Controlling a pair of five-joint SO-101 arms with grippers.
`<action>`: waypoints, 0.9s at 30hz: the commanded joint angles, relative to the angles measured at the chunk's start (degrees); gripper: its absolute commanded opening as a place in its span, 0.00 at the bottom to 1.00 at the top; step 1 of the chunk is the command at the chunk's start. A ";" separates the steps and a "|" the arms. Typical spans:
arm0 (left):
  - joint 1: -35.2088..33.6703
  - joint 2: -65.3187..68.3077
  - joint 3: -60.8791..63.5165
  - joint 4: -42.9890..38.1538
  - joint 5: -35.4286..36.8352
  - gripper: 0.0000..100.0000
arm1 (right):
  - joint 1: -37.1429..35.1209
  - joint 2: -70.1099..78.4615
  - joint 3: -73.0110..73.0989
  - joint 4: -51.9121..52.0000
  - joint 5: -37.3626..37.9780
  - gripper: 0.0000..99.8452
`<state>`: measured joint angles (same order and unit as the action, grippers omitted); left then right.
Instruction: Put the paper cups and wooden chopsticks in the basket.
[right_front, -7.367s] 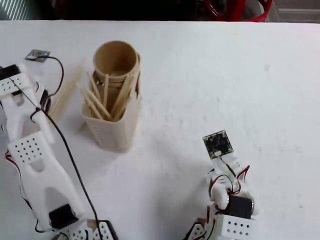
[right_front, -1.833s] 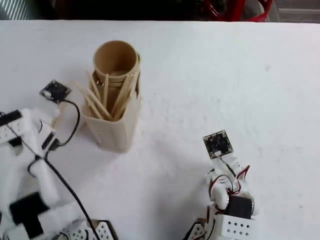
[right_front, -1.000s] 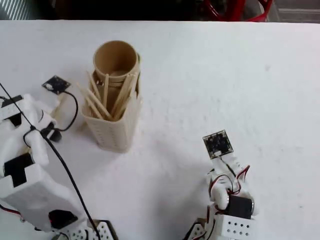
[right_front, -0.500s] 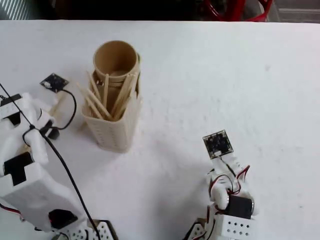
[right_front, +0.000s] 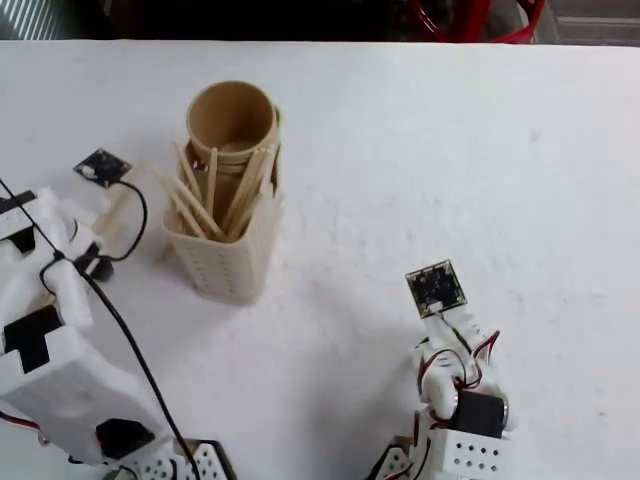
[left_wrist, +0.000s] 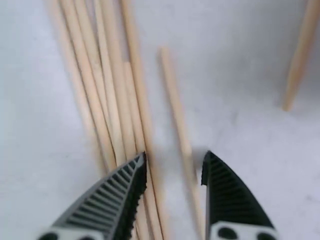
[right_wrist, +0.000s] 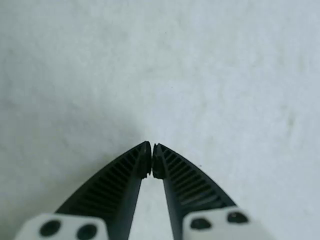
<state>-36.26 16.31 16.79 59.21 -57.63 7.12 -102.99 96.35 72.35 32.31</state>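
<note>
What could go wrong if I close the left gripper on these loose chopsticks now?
1. The left gripper is open around a single chopstick, but the edge of the chopstick bundle also lies between the jaws; closing may pinch two crookedly and drop one.
2. The basket already holds a paper cup and leaning chopsticks; a new stick could catch on them and fall outside.

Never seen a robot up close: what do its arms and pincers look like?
The left arm and right arm are chunky white plastic with grids of holes and black motors. A black cable runs along the left; red, black and white wires loop on the right. The left gripper and right gripper have black ribbed fingers tapering to points, on white bases.
</note>
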 joint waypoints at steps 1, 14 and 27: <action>-1.01 0.92 -2.29 -0.53 -0.97 0.19 | 0.22 -0.40 0.53 -0.92 0.18 0.02; -0.22 6.11 -2.11 3.34 -5.01 0.15 | 0.22 -0.40 0.53 -0.92 0.18 0.02; 4.09 3.56 2.02 1.49 -0.26 0.15 | 0.22 -0.40 0.53 -0.92 0.18 0.02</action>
<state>-33.89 19.74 16.00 62.46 -61.85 7.12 -102.99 96.35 72.35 32.31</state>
